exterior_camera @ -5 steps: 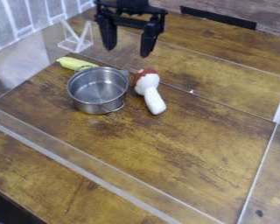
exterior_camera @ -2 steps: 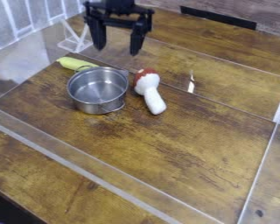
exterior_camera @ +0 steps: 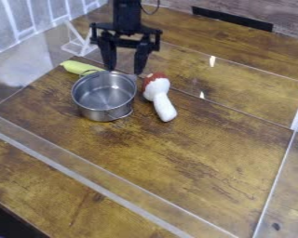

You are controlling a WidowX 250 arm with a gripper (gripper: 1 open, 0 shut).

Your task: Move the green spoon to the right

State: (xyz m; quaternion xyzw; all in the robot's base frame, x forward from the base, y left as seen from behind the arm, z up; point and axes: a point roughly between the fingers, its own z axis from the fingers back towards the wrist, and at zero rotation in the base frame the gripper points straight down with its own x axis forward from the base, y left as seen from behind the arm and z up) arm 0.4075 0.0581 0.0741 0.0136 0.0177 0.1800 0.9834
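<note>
The green spoon lies on the wooden table behind the steel pot; only its yellow-green handle shows, and its bowl end is hidden near the pot's far rim. My gripper points straight down just right of the handle, low over the table behind the pot. Its black fingers stand apart, and I see nothing gripped between them. I cannot tell whether they touch the spoon.
A red-capped white mushroom toy lies right of the pot, close to my right finger. A clear plastic wall fences the work area. A see-through rack stands at the back left.
The gripper has dropped toward the table and shifted slightly left. Its fingers look slightly closer together. Spoon, pot and mushroom have not moved.
</note>
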